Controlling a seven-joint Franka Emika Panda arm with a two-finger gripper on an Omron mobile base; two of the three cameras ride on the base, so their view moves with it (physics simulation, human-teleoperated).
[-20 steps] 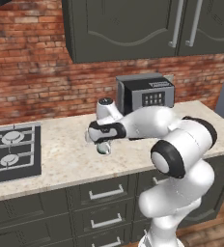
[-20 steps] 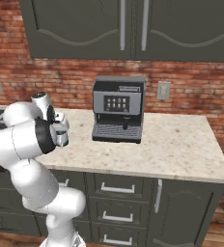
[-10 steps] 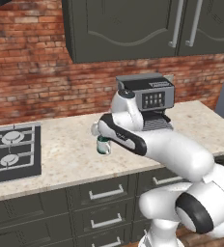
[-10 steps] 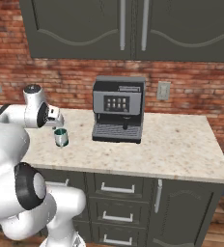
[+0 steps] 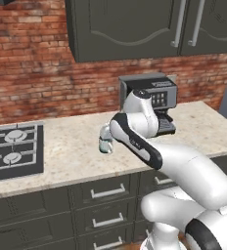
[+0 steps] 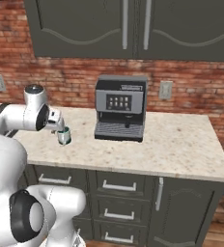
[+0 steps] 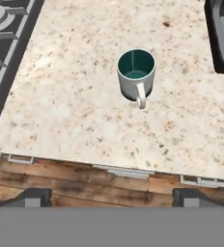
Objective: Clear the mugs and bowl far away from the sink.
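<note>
A silvery-white mug [image 7: 136, 75] with a dark teal inside stands upright on the speckled counter [image 7: 75, 111], its handle turned toward the counter's front edge. In the base views the mug [image 5: 105, 146] [image 6: 64, 138] sits between the stovetop and the coffee machine. My gripper [image 5: 105, 132] [image 6: 59, 126] [image 7: 113, 195] hangs just above the mug, apart from it. It is open and nothing is between its fingers. The bowl and the sink are out of view.
A dark coffee machine [image 5: 152, 97] [image 6: 119, 107] stands against the brick wall to the mug's right. The black gas stovetop [image 5: 12, 149] [image 7: 7, 43] lies to its left. Upper cabinets [image 6: 133, 24] hang overhead, and the counter's front edge [image 7: 123, 169] is close.
The gripper has lifted off the mug and drawn back toward the counter's front edge. The arm's elbow has swung out to the side. The mug stays standing where it was.
</note>
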